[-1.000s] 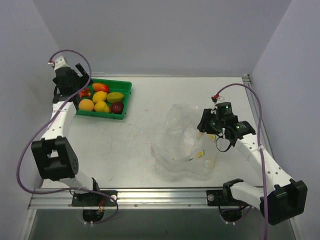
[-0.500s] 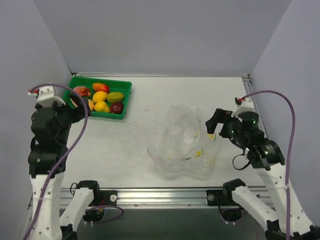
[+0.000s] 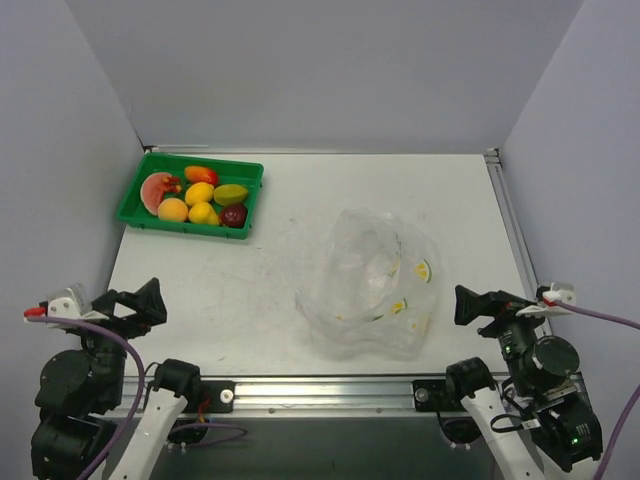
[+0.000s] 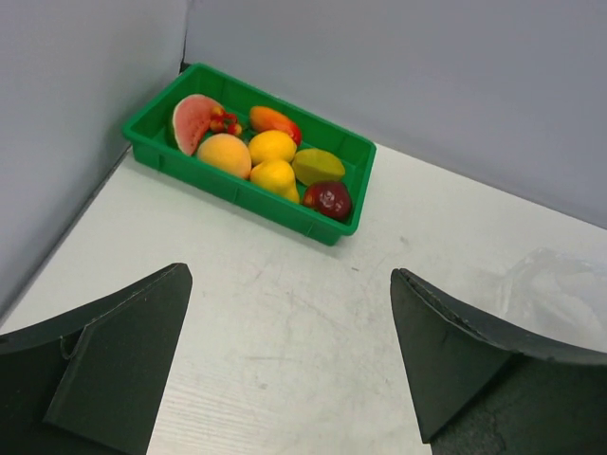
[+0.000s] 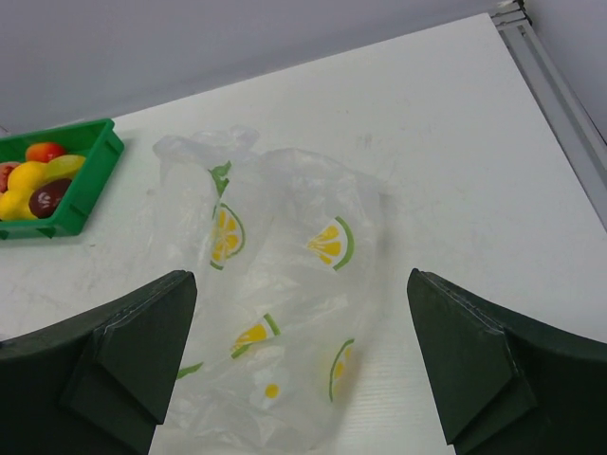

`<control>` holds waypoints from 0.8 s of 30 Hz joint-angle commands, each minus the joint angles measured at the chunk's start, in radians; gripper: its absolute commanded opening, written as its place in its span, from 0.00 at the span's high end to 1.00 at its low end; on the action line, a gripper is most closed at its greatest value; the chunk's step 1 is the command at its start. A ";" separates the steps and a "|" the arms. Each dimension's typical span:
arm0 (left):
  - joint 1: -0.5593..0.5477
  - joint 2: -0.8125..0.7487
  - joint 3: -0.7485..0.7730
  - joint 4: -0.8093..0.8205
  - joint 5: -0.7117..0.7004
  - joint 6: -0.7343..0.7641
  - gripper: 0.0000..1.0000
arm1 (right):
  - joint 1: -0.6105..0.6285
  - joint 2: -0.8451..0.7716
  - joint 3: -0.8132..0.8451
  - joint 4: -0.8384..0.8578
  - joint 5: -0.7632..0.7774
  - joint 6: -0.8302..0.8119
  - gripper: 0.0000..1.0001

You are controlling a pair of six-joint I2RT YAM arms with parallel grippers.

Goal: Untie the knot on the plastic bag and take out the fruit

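Green tray (image 3: 190, 227), clear bag (image 3: 370, 290) printed with yellow lemon slices, white table (image 3: 250, 290)

The left gripper (image 3: 140, 305), which hung over the left end of the green tray (image 3: 185, 229) a second ago, is now pulled back to the near left corner, its fingers wide apart. The watermelon wedge (image 3: 155, 190) it covered now shows in the tray. The right gripper (image 3: 475, 305) has left the right side of the plastic bag (image 3: 370, 290) for the near right corner, open. The bag's right edge has settled outward.
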 commanded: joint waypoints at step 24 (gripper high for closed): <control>0.031 -0.303 -0.372 0.127 -0.094 -0.062 0.03 | -0.008 -0.155 -0.163 0.028 0.042 -0.038 0.00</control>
